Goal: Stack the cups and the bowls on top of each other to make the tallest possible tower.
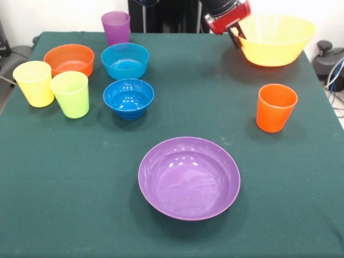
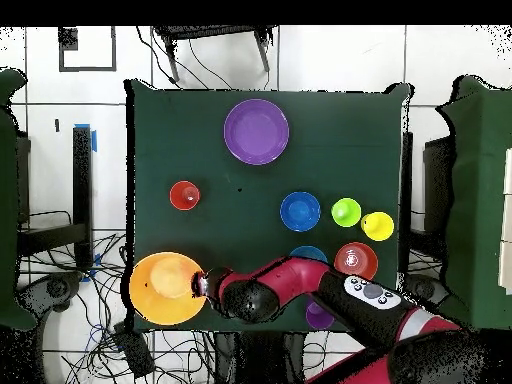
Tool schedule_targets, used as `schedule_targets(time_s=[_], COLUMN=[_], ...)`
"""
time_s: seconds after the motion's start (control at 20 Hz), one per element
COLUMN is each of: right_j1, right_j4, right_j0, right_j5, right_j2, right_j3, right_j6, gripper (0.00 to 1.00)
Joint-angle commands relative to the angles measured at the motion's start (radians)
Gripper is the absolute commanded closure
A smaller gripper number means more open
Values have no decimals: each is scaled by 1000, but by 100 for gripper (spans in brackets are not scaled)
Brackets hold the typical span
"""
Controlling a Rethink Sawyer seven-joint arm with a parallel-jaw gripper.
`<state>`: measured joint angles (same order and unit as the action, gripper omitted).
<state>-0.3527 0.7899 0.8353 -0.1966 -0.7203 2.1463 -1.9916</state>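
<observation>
My gripper (image 1: 236, 36) is shut on the left rim of the very large yellow-orange bowl (image 1: 277, 40) at the table's far right corner. The bowl is tilted and casts a shadow below. In the overhead view the gripper (image 2: 203, 284) meets the bowl (image 2: 160, 290) at the lower left. The wide purple bowl (image 1: 189, 177) (image 2: 256, 131) sits alone at the front. The orange-red cup (image 1: 276, 107) (image 2: 184, 195) stands upright between them. No tower stands. No lime green bowl shows.
At the left stand a yellow cup (image 1: 34, 83), a lime green cup (image 1: 70, 94), an orange bowl (image 1: 69, 59), a light blue bowl (image 1: 124, 60), a dark blue bowl (image 1: 128, 98) and a purple cup (image 1: 116, 27). Cables lie beyond the table's right edge.
</observation>
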Motion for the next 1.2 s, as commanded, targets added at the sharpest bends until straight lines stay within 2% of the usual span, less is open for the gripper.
schedule_targets(time_s=[0.05,0.3,0.75,1.05,1.2], right_j1=[-37,-35,-71,-61,-30], right_j4=[-46,-29,-14,-38,-61], right_j0=[-48,-57,-51,-16,-2], right_j5=[131,152,205,128,77], right_j2=[-31,-17,-4,-48,-67], right_j3=[-86,-176,-251,-262,-264], right_j6=[-115,-75,-65,-27,-10], gripper=[100,100,100,100,100])
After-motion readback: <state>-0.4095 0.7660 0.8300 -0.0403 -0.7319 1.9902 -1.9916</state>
